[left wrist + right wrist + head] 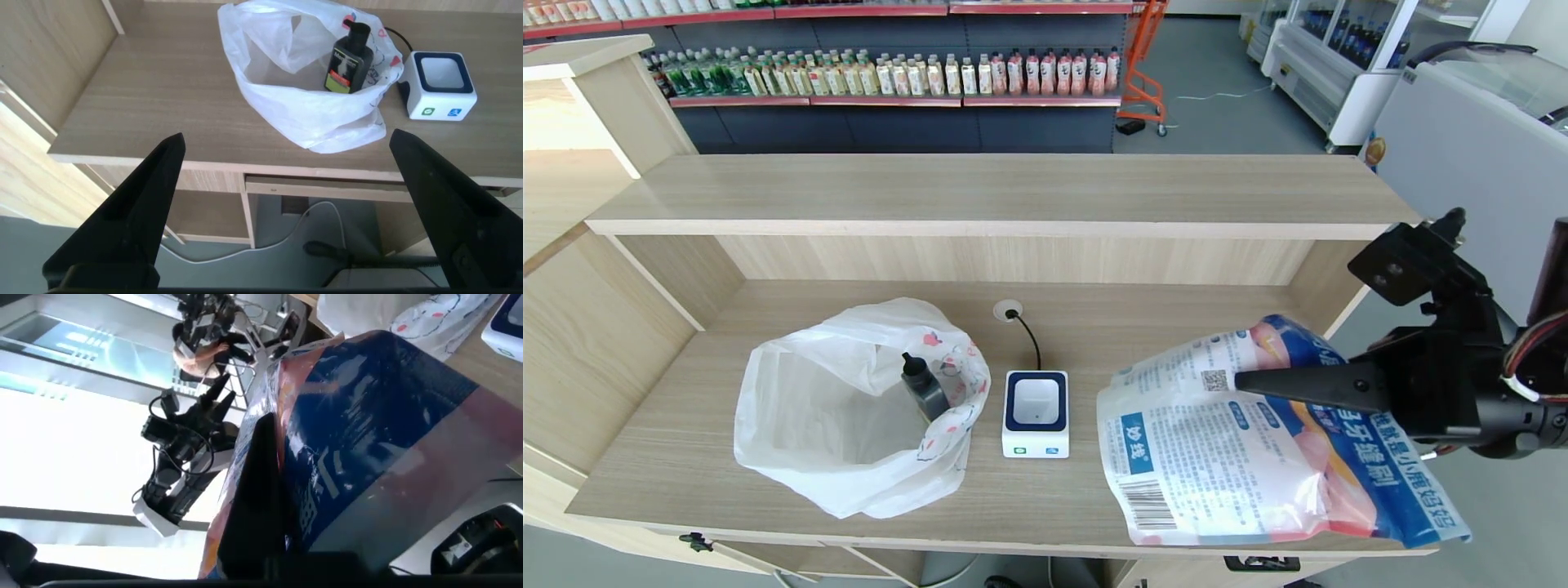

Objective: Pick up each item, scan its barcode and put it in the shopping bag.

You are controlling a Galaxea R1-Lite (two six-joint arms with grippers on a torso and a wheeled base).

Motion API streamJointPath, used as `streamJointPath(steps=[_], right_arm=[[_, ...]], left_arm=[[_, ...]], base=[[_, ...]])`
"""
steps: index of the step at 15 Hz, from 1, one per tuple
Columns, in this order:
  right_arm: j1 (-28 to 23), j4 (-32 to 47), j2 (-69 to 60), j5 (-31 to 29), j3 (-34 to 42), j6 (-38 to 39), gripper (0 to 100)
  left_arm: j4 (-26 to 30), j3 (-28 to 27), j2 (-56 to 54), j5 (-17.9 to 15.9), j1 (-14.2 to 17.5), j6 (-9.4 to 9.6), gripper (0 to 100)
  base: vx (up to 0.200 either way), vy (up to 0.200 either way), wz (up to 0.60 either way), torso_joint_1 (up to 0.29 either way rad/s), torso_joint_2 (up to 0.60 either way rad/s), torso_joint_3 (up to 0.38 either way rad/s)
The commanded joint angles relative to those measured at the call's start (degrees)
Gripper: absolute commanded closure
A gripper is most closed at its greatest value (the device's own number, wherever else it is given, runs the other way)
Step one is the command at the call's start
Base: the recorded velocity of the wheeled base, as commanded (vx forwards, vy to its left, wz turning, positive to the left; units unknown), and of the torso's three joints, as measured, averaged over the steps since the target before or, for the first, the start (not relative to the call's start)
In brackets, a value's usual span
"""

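- Blue-white pouch (pixel 1258 441) is hanging over the tabletop's (pixel 686 425) right end, right fingers (pixel 1307 385) clamping it; barcode scan pending.
- Shopping bag (pixel 792 425) is sitting left of the scanner (pixel 1035 412), already holding a dark bottle (pixel 923 388).
- Left fingers (pixel 139 212) are hanging wide apart, empty.

Shop, checkout area. Shelves (pixel 890 102) behind stocked with rows of drink bottles (pixel 890 75), glass-door freezers (pixel 1339 65) far right. Wooden till counter (pixel 1013 192) with barcode scanner (pixel 1036 412) and plastic bag (pixel 809 408).
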Motion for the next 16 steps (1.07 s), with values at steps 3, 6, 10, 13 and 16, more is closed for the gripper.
streamJointPath(steps=[3,6,10,13,16], right_arm=[[-0.11,-0.01,0.44,0.03,0.11,-0.21,100],[-0.03,-0.10,0.97,0.03,0.20,-0.47,100],[-0.20,-0.28,1.41,-0.06,0.28,-0.56,100],[-0.20,-0.28,1.23,-0.15,0.46,-0.91,100],[-3.98,-0.01,1.41,-3.67,0.90,-19.10,100]], left_arm=[[0.00,0.00,-0.02,0.04,0.01,-0.04,0],[0.00,0.00,-0.02,0.04,0.01,-0.04,0],[0.00,0.00,-0.02,0.04,0.01,0.05,0],[0.00,0.00,-0.02,0.04,0.01,-0.04,0],[0.00,0.00,-0.02,0.04,0.01,-0.04,0]], base=[[0.000,0.000,0.00,0.000,0.00,0.000],[0.000,0.000,0.00,0.000,0.00,0.000],[0.000,0.000,0.00,0.000,0.00,0.000],[0.000,0.000,0.00,0.000,0.00,0.000],[0.000,0.000,0.00,0.000,0.00,0.000]])
